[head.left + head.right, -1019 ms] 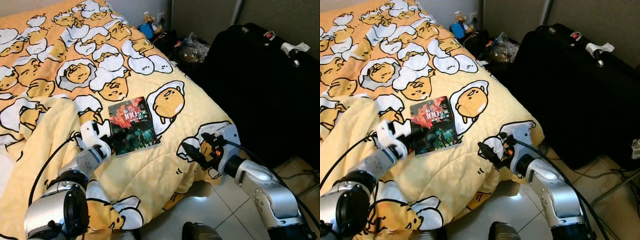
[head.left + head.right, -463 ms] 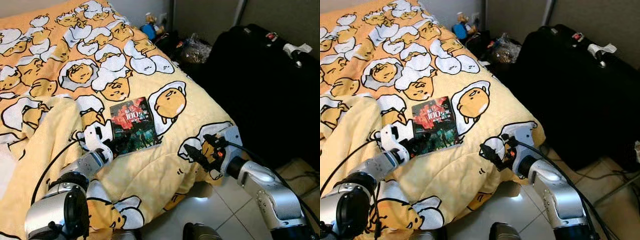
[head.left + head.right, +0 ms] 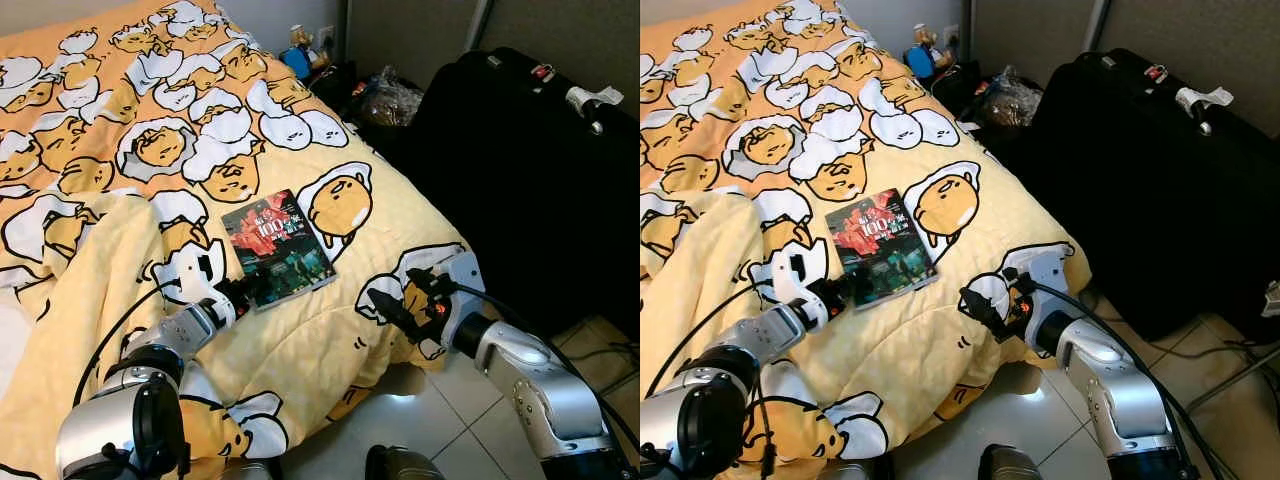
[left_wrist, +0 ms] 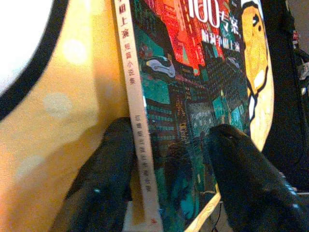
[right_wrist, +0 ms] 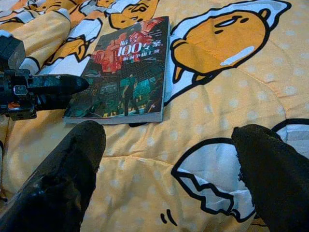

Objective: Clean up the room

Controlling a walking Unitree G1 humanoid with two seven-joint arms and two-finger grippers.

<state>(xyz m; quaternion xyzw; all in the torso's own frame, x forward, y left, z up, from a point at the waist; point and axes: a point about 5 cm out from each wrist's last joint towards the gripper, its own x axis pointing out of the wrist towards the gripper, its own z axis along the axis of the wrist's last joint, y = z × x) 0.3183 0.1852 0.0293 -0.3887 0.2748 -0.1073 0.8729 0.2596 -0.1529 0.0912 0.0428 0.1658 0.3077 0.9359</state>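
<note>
We see the book [image 3: 279, 247] lying flat on the bed [image 3: 120, 120]. Our left gripper [image 3: 248, 291] straddles its near corner, fingers apart. Our right gripper [image 3: 392, 300] hovers nearby, fingers apart.

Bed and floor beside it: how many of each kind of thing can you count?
Book: 1
Quilt: 1
Suitcase: 1
Toy figure: 1
Plastic bag: 1
Total: 5
</note>
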